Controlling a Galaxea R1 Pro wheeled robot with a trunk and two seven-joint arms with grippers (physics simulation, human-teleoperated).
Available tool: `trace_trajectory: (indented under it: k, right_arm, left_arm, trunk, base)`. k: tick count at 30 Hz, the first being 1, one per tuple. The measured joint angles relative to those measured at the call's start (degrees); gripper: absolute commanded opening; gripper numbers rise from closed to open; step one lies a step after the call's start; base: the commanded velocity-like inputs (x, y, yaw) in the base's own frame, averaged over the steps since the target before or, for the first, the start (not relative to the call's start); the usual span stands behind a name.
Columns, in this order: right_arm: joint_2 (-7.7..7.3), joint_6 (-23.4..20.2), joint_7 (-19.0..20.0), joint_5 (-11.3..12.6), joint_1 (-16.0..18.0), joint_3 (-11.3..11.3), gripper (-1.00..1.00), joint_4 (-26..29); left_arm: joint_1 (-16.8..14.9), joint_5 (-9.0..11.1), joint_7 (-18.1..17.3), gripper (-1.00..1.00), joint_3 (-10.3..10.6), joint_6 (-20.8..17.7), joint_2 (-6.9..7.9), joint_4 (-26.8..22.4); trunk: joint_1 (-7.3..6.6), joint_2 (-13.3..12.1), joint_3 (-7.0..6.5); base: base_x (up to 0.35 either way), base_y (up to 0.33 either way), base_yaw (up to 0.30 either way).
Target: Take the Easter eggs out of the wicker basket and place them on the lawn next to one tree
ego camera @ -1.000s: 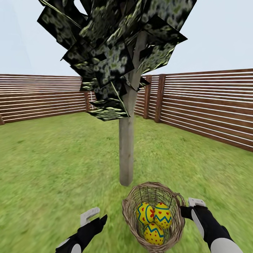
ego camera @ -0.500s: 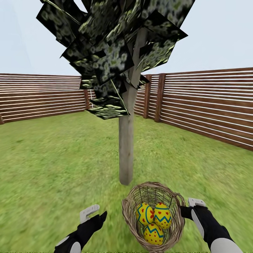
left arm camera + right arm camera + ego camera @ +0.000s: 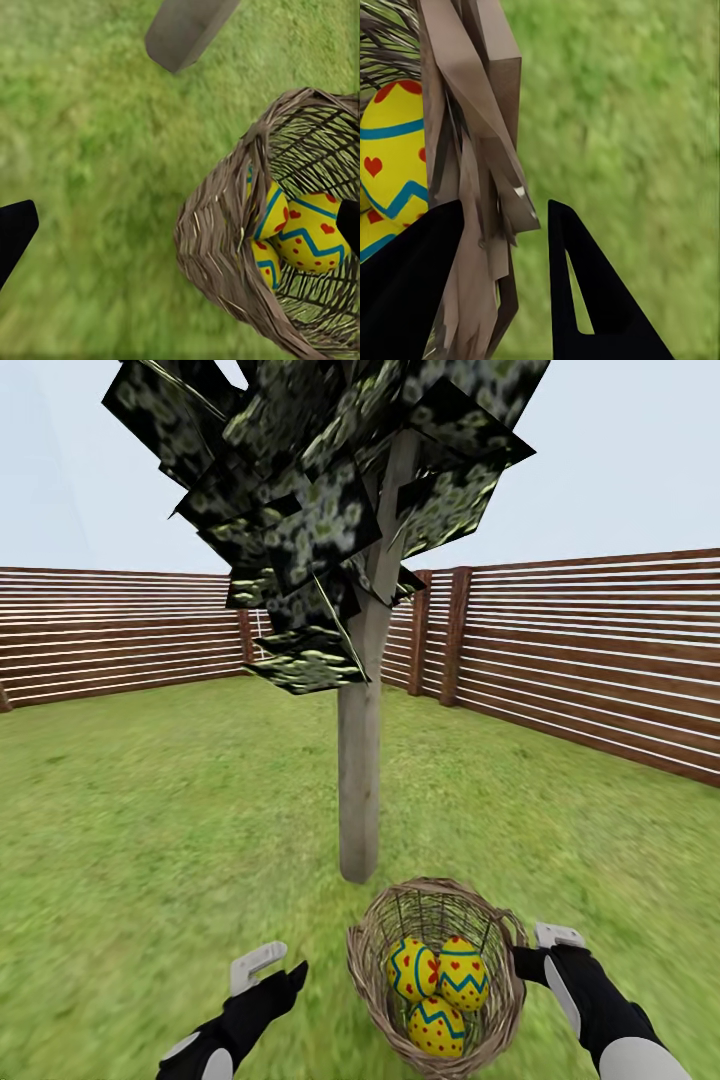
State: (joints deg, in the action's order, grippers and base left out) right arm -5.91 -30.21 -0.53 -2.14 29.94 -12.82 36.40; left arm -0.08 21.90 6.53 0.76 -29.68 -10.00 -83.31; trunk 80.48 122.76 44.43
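The wicker basket (image 3: 437, 970) hangs tilted low over the lawn (image 3: 150, 830), just in front of the tree (image 3: 358, 790) with its pale trunk. Three yellow Easter eggs lie inside: one (image 3: 412, 968) on the left, one (image 3: 463, 972) on the right, one (image 3: 437, 1027) nearest me. My right gripper (image 3: 520, 958) is shut on the basket's right rim; in the right wrist view the woven rim (image 3: 472, 150) sits between its black fingers (image 3: 592, 292). My left gripper (image 3: 272, 970) is open over the grass to the basket's left. In the left wrist view the basket wall (image 3: 225, 240) and eggs (image 3: 311, 232) are close ahead.
A brown slat fence (image 3: 590, 660) rings the garden behind and to the right of the tree. Low dark leaf clumps (image 3: 310, 510) hang over the trunk at head height. Open grass stretches to the left and right of the trunk base (image 3: 184, 30).
The whole picture has shifted slightly, so the camera sank or tipped down a little. Basket, eggs and both grippers keep their places relative to me.
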Motion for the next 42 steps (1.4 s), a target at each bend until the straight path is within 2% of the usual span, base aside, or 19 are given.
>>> trace_trajectory:
  k: [3, 4, 22, 28, 33, 36, 38, 39, 42]
  right_arm:
    - [0.07, 0.00, 0.01, 0.11, 0.03, -0.01, -1.00, -0.03]
    - [0.08, 0.06, -0.06, 0.04, 0.02, -0.01, 1.00, -0.03]
    - [0.10, 1.60, -1.03, 0.30, 0.01, -0.03, 1.00, -0.01]
    - [0.16, 1.67, -1.03, 0.30, 0.02, 0.03, 1.00, -0.06]
    - [0.18, 1.68, -0.95, 0.30, 0.05, 0.06, 1.00, -0.10]
    - [0.18, 1.69, -0.95, 0.29, 0.03, 0.06, 1.00, -0.10]
    - [0.26, 1.74, -0.91, 0.26, 0.03, 0.07, 1.00, -0.71]
    - [0.24, 2.52, -0.85, 0.22, 0.02, 0.08, 1.00, -2.32]
    - [0.13, 8.04, -0.75, 0.08, 0.03, 0.10, 1.00, -4.93]
  left_arm:
    - [0.00, -0.05, 0.00, 1.00, 0.41, 0.01, 0.00, 0.00]
    - [0.00, -0.07, -0.04, 1.00, 0.46, 0.06, 0.00, 0.00]
    - [0.00, -0.02, -0.10, 1.00, 0.50, 0.10, 0.00, 0.09]
    - [0.00, -0.07, -0.25, 1.00, 0.50, 0.23, 0.00, 0.34]
    - [-0.02, -0.19, -0.26, 1.00, 0.90, 3.05, 0.00, 2.80]
    - [-0.03, -0.44, -0.03, 1.00, 2.40, 7.31, 0.00, 6.18]
    - [-0.01, -1.62, 0.12, 1.00, 2.68, 8.62, 0.00, 7.21]
    - [-0.02, -3.14, 0.23, 1.00, 2.71, 9.24, 0.00, 7.42]
    - [-0.01, -5.76, 0.43, 1.00, 2.71, 12.18, 0.00, 7.61]
  trunk:
    - [0.00, 0.00, 0.00]
    - [0.00, 0.00, 0.00]
    - [0.00, 0.00, 0.00]
    - [-1.31, -2.39, -1.08]
    - [-2.41, -4.40, -1.98]
    - [-3.07, -5.60, -2.52]
    - [-3.51, -6.40, -2.87]
    - [-3.73, -6.80, -3.05]
    - [-4.39, -8.01, -3.59]
  base:
    - [0.000, 0.000, 0.000]
    - [0.000, 0.000, 0.000]
    - [0.000, 0.000, 0.000]
    - [0.000, 0.000, 0.000]
    - [0.000, 0.000, 0.000]
    - [0.000, 0.000, 0.000]
    - [0.000, 0.000, 0.000]
    - [0.000, 0.000, 0.000]
    - [-0.020, 0.000, 0.000]
